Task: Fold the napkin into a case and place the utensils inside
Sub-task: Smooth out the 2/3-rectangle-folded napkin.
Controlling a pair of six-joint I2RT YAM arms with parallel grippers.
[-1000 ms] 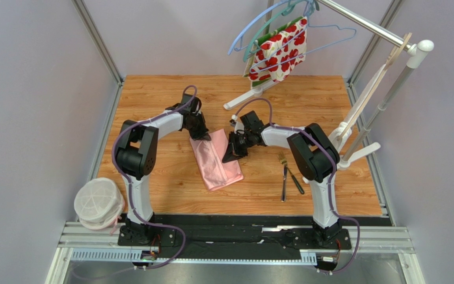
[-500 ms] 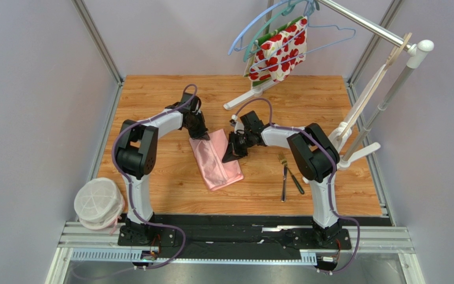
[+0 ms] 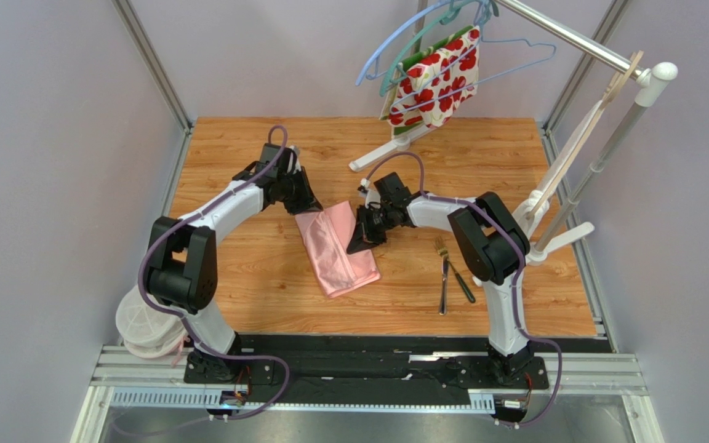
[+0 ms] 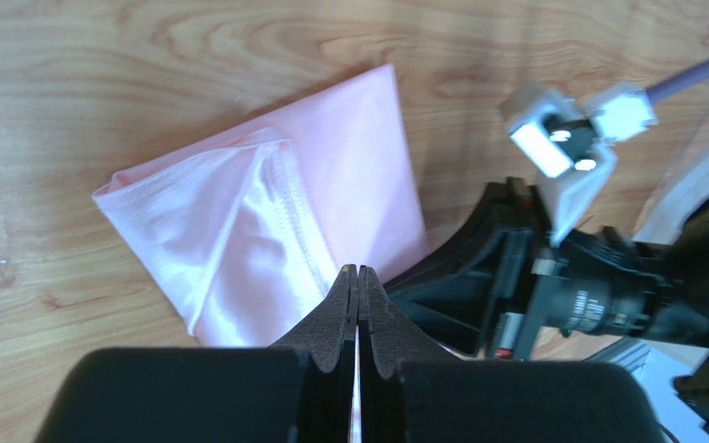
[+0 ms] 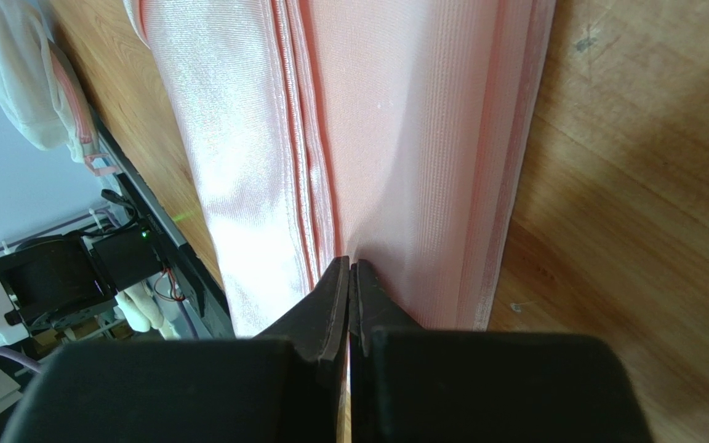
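near edge, left: white cloth, one bundle, beside the left arm's base. not part of the job.

surface: one, wood-grain, carries everything below.

utensils, right of middle: two. one fork with silver tines pointing away, and one darker piece slanting just beside it. they seem to meet near their far ends. both lie flat beside the right arm and apart from the cloth.

napkin, middle: one, light pink and shiny. it is folded to a long layered strip lying aslant between the two arms. from where i stand it reads as not yet a case, with nothing inside it.

right gripper: one, jaws pressed together with the tips down on the napkin's right side, beside a hemmed fold. i see no cloth between them.

left gripper: one, jaws pressed together and empty, hanging over the napkin's far left corner.

far edge: one rack and one red-and-white floral cloth hung from it.

hazards, as i judge them:
- the cloth is slick, so closed tips dragging across it could slide the whole strip or peel the layers open.
- a pinch might take one layer rather than all, which would skew the fold.
- the two utensils lie so close that a grasp at one may nudge or lift the other.
- the right arm works just beside them and could sweep them aside.
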